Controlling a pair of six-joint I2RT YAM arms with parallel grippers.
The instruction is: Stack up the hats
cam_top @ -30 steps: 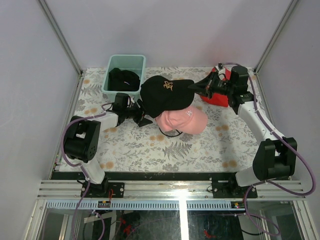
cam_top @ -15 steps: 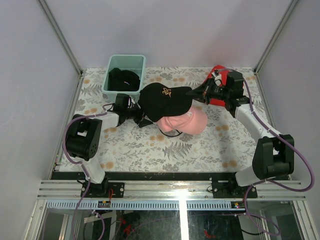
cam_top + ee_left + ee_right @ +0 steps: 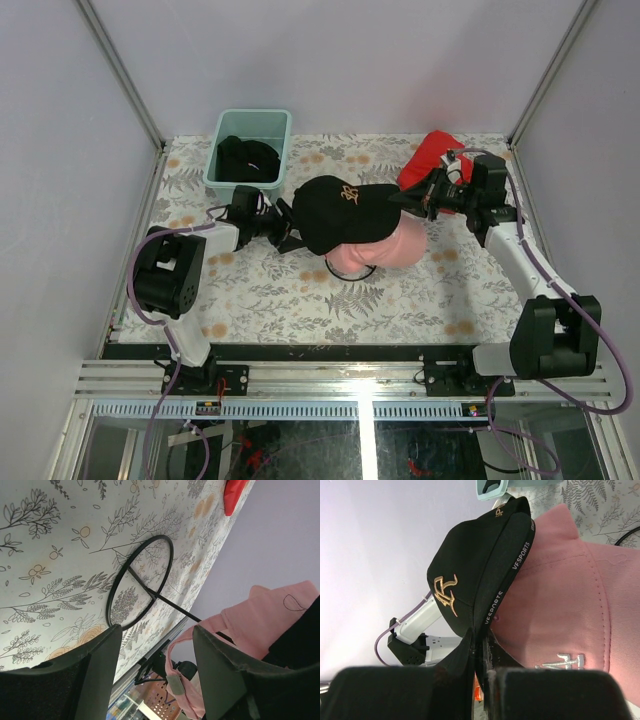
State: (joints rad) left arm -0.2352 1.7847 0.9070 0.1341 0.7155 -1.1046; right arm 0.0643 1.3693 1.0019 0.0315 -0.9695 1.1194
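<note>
A black cap with a gold logo (image 3: 345, 210) lies over the crown of the light pink cap (image 3: 398, 246) in the middle of the table. My right gripper (image 3: 408, 200) is shut on the black cap's brim; in the right wrist view the brim (image 3: 481, 630) runs between the closed fingers, with the pink cap (image 3: 570, 615) right under it. My left gripper (image 3: 291, 232) is open at the caps' left side. In the left wrist view the pink cap's back strap (image 3: 176, 680) hangs between its spread fingers (image 3: 100, 665). Another dark cap (image 3: 246, 158) lies in the tub.
The mint-green tub (image 3: 275, 122) stands at the back left. A red cloth (image 3: 430, 155) lies at the back right behind my right gripper. A black wire ring stand (image 3: 350, 270) sits on the floral tablecloth under the caps, also in the left wrist view (image 3: 140, 582).
My right gripper has brought the black cap toward the near side and down, so it now covers most of the pink cap. The red cloth is more exposed. The left gripper barely moved.
</note>
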